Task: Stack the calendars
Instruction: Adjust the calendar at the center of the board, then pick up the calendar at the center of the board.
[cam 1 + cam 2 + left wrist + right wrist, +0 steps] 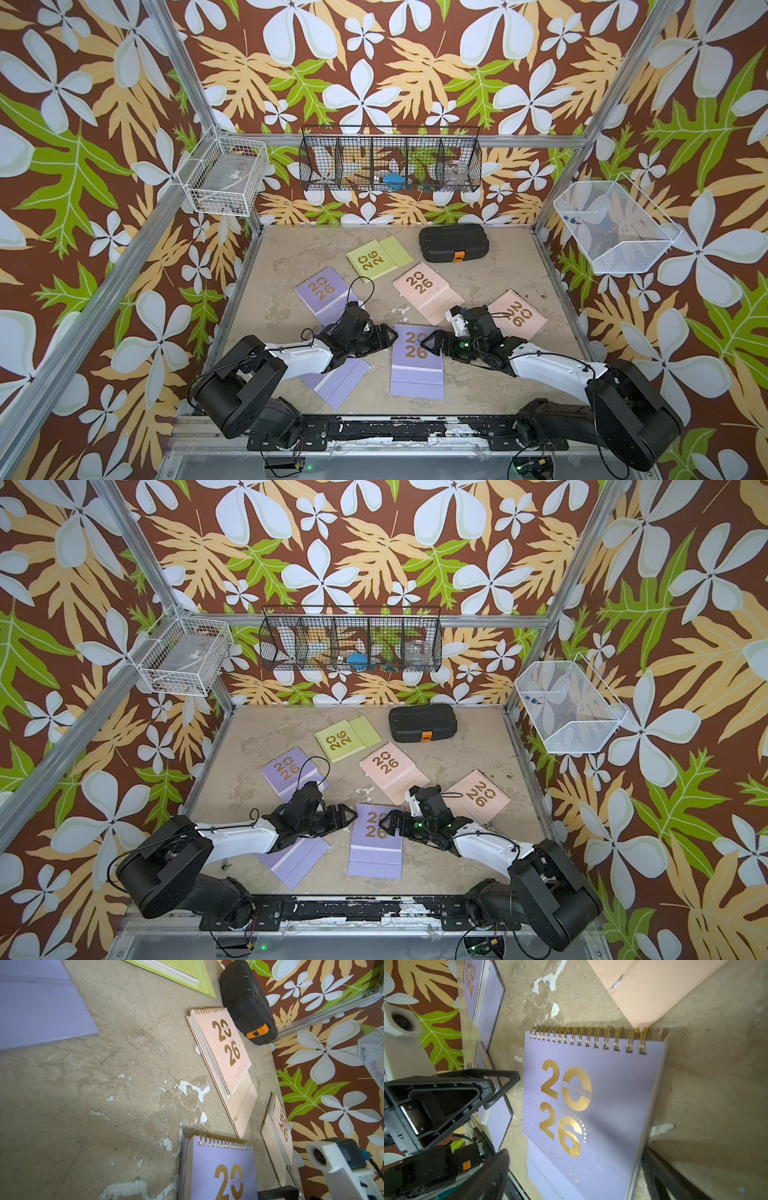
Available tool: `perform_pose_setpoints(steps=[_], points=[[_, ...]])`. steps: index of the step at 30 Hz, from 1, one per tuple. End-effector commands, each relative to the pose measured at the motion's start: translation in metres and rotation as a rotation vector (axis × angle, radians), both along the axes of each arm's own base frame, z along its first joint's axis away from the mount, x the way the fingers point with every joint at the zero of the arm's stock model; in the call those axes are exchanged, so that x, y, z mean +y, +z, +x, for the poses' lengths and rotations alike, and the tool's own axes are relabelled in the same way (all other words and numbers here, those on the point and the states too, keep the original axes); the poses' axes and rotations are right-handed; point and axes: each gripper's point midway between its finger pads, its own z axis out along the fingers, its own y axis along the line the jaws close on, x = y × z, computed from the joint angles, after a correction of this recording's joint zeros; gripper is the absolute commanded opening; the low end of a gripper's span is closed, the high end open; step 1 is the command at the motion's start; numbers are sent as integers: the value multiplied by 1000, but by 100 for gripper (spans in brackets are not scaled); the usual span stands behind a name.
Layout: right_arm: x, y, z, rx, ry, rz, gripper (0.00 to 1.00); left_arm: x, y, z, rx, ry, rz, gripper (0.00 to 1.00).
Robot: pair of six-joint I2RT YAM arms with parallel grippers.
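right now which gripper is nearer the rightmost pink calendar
Right. The right gripper is at the middle lilac calendar's edge facing the pink calendar; the left gripper is at its opposite edge.

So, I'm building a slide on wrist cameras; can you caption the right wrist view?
Open right claw facing a lilac calendar lying flat on the worn tabletop, left claw alongside.
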Motion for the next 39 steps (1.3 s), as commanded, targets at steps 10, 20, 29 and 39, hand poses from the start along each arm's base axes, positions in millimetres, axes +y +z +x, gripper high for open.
perform_pose_setpoints(steps=[10, 20, 29, 39], points=[[-4, 11, 9, -47, -4, -46, 100, -2, 9, 7, -10, 31, -15, 79], [-63, 46, 63, -133, -96, -107, 100, -24, 56, 55, -69, 40, -72, 81], [-91, 63, 146, -201, -112, -199, 100, -58, 68, 125, -25, -23, -220, 83], [-89, 63, 212, -228, -85, -194, 100, -64, 50, 147, 33, -40, -167, 88]])
